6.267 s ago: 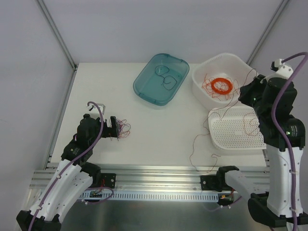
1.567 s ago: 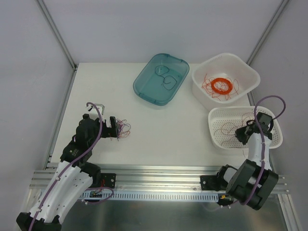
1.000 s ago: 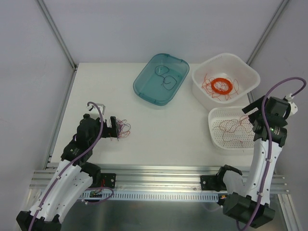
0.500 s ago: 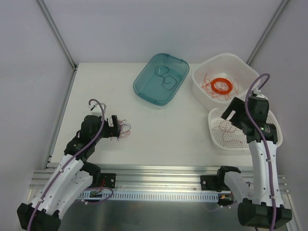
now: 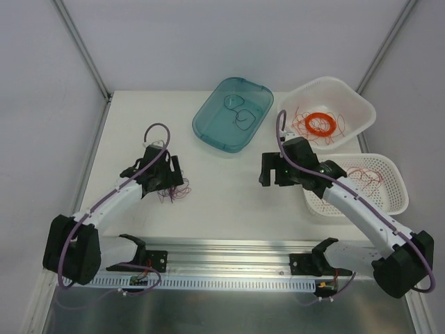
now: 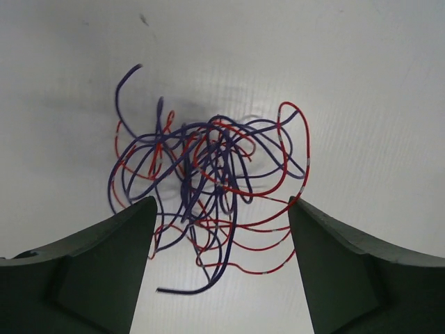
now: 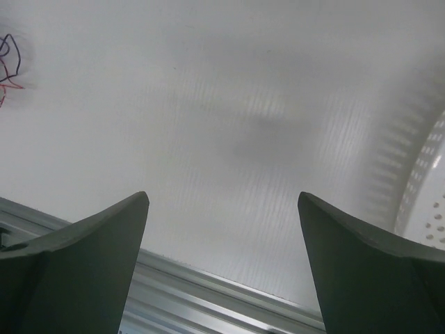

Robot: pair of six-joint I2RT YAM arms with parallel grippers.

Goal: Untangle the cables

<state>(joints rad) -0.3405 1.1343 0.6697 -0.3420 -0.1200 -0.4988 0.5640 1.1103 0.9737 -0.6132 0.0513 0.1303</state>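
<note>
Cables (image 6: 208, 188) lay bunched on the counter (image 5: 229, 198) between the open fingers (image 6: 90, 264) of your left pincer (image 6: 221, 205); your right pincer (image 7: 222, 198) hung open over the counter farther right.

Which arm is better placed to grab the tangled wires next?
Left. The left gripper hangs open right over the wad of wires, its jaws on either side of it. The right gripper is open over bare table, with the wad only at the edge of its view.

Worktop (image 5: 229, 188): matt white, finely ribbed. Cables (image 6: 208, 188): smooth, plastic-coated. Tub (image 5: 215, 129): glossy translucent teal plastic. Basket (image 5: 389, 191): matt white perforated plastic.
</note>
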